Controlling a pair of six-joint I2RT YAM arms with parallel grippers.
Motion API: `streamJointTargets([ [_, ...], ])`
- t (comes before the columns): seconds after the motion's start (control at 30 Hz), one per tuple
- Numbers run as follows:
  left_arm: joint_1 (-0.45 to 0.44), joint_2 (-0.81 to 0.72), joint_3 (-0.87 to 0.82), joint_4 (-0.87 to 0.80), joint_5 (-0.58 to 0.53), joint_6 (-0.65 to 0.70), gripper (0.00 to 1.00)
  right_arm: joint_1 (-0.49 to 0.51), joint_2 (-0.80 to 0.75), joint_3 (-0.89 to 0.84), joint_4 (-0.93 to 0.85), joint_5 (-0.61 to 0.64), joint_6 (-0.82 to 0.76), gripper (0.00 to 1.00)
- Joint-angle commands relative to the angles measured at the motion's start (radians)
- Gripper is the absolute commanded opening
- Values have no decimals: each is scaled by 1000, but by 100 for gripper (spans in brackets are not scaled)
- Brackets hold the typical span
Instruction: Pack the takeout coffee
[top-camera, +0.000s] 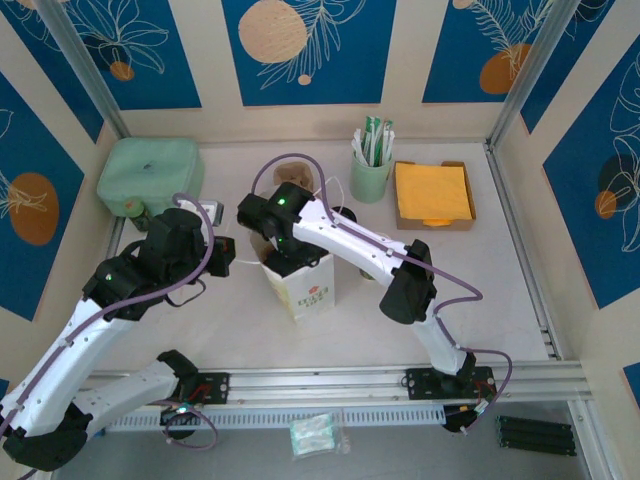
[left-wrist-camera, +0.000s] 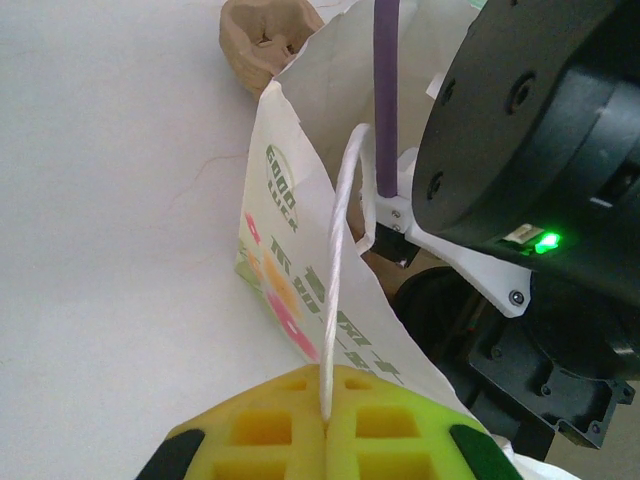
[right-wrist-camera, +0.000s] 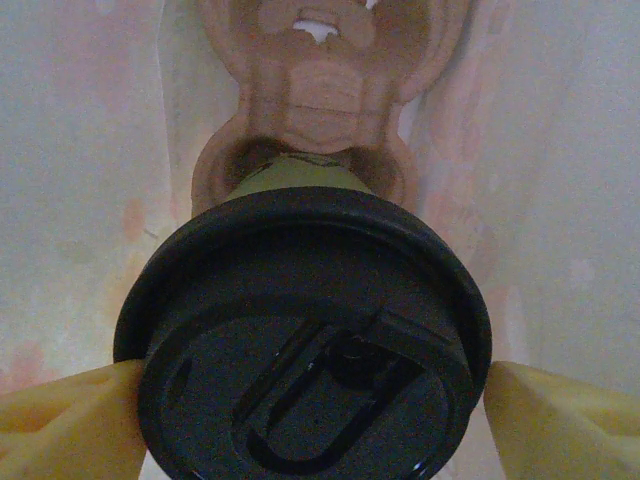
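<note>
The takeout coffee (right-wrist-camera: 300, 350) shows its round black lid from above, with an olive-green side below it. It stands inside the white paper bag (top-camera: 303, 285), in a brown pulp cup carrier (right-wrist-camera: 320, 90) at the bag's bottom. My right gripper (right-wrist-camera: 305, 400) is letting go of the cup, one yellow finger (right-wrist-camera: 70, 420) on each side of the lid. In the top view the right wrist (top-camera: 277, 215) reaches down into the bag's mouth. My left gripper (left-wrist-camera: 327, 418) is shut on the bag's white string handle (left-wrist-camera: 340, 260), beside the bag's left edge (top-camera: 228, 255).
A mint-green cup of sachets (top-camera: 371, 175) and a box of yellow napkins (top-camera: 433, 195) stand at the back right. A pale green container (top-camera: 152, 175) sits at the back left. Enclosure walls ring the table.
</note>
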Motion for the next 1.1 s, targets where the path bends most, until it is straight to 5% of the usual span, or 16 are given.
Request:
streamJointTargets([
  [0.0, 8, 1, 21, 7, 2, -3, 0, 4, 3, 31, -154, 19, 10, 86],
  [0.13, 8, 3, 23, 7, 2, -3, 0, 2, 3, 41, -154, 24, 15, 94],
  [1.07, 8, 4, 22, 8, 2, -4, 0, 4, 1, 64, -154, 26, 18, 95],
])
